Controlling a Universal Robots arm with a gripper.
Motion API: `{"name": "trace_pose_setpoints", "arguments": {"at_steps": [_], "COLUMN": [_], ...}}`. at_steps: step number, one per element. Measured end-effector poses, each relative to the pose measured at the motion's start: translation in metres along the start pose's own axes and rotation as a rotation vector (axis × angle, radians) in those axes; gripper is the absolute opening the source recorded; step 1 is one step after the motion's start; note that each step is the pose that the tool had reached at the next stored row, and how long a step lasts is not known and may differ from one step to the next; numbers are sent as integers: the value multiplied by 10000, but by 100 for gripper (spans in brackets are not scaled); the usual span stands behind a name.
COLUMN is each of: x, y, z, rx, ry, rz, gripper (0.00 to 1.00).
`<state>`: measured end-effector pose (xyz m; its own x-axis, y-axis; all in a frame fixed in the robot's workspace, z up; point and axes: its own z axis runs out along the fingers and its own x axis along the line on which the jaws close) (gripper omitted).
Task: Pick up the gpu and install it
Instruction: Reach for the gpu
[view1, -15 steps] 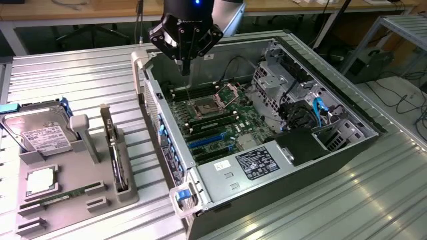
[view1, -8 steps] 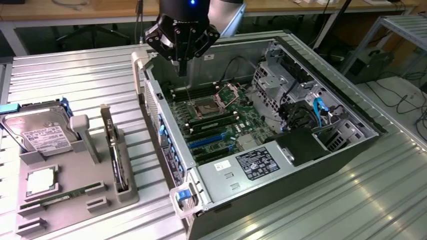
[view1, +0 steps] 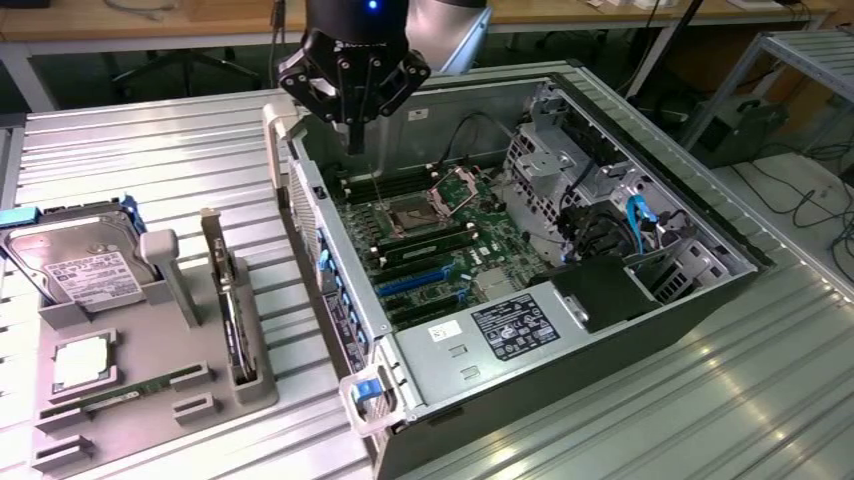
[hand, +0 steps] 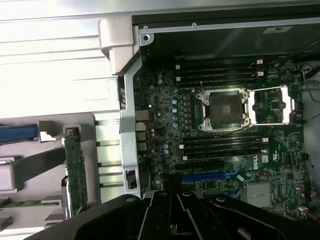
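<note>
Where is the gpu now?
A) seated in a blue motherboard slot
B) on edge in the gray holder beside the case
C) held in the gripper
B: the gpu stands on edge in the gray holder, and the shut gripper hangs empty over the case.

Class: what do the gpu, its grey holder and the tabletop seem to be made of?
The gpu: green circuit-board laminate, matte, dotted with small components. The grey holder: probably plastic, with a dull uniform surface. The tabletop: metal, perhaps aluminium; ribbed, with bright reflections.
</note>
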<state>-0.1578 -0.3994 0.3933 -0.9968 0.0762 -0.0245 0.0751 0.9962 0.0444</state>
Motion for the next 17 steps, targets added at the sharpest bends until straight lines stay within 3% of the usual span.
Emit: {"name": "trace_pose_setpoints", "arguments": {"at_steps": [17], "x": [151], "y": [-18], "z": [-5], "rx": [1], "ry": [1], "rz": [0], "gripper": [11]}}
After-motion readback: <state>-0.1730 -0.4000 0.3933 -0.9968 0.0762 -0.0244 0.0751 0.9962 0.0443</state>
